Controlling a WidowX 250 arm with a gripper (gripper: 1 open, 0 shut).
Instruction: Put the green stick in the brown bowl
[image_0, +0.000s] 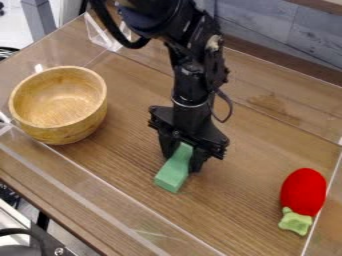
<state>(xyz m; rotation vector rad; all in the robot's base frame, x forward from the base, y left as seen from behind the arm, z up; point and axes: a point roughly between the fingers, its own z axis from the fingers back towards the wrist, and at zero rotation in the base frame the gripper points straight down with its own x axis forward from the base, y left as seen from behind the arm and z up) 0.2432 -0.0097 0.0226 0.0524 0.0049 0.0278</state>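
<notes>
A black robot arm reaches straight down over a wooden table (120, 195) edged with clear plastic walls. Its gripper (183, 155) is clamped on the upper end of a green stick (175, 170), whose lower end angles toward the table. A brown bowl (58, 103) sits well apart at the left. A red strawberry toy (302, 196) with green leaves lies at the right.
</notes>
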